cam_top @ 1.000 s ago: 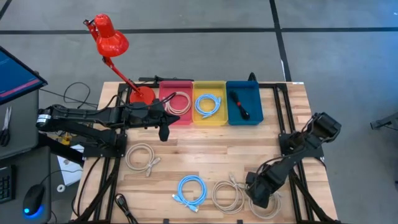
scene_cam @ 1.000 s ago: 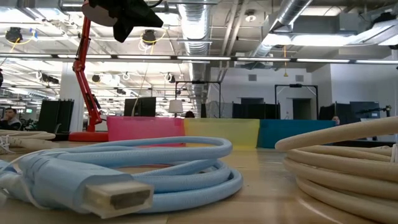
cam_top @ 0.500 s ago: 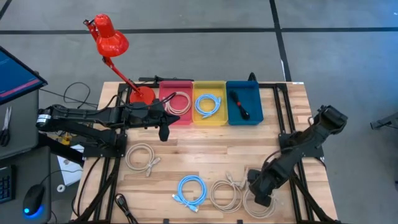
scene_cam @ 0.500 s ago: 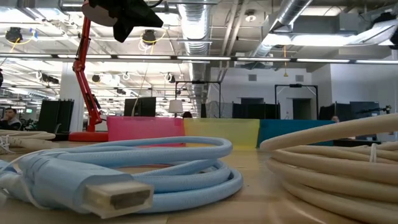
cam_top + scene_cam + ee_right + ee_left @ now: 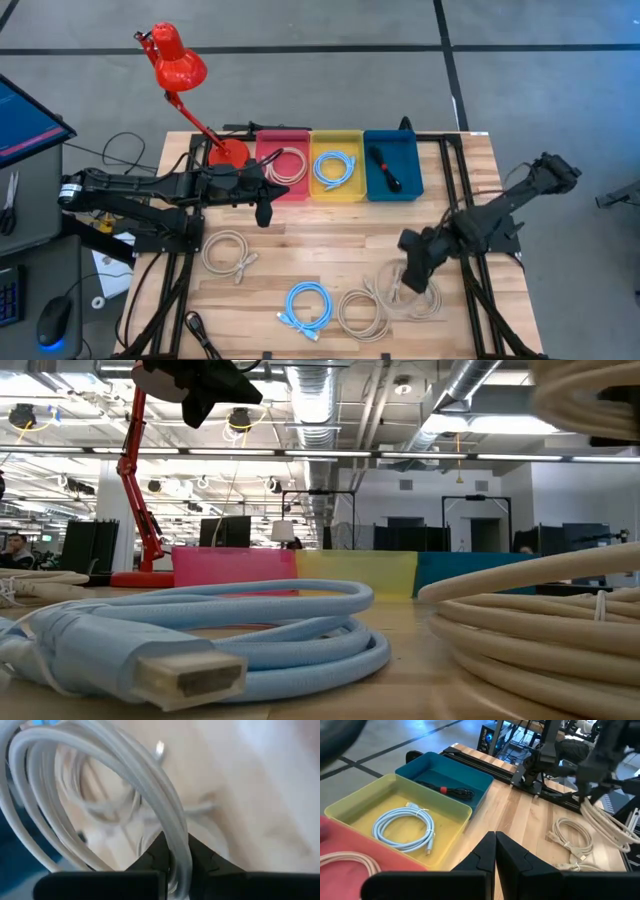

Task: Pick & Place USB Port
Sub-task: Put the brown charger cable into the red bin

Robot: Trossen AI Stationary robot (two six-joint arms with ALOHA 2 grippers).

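Observation:
My right gripper (image 5: pixel 412 268) hangs over the table's near right part, shut on a beige coiled cable (image 5: pixel 418 296) that dangles under it; the low view shows this coil (image 5: pixel 590 400) high above the tabletop. A second beige coil (image 5: pixel 362 312), a light blue coil (image 5: pixel 308 305) and a third beige coil (image 5: pixel 228 252) lie flat on the wood. My left gripper (image 5: pixel 265 215) hovers shut and empty by the near edge of the red bin (image 5: pixel 262 190). My right gripper pinches several strands of the beige coil (image 5: pixel 176 845) between its two fingers, on one side of the loop. The fingers come from above, pointing down. The coil hangs below them in loose loops, raised off the table, with a free end (image 5: pixel 388 286) trailing.
Red, yellow (image 5: pixel 336 192) and blue (image 5: pixel 392 192) bins stand side by side at the far edge, holding a beige cable, a blue cable and a black cable. A red desk lamp (image 5: pixel 178 62) stands at the far left. Bare wood lies mid-table.
My right gripper has risen from the table's near right corner and gone toward the far edge and a little left, taking the beige coil up with it. The coil, flat on the wood before, now hangs in loops beneath the fingers.

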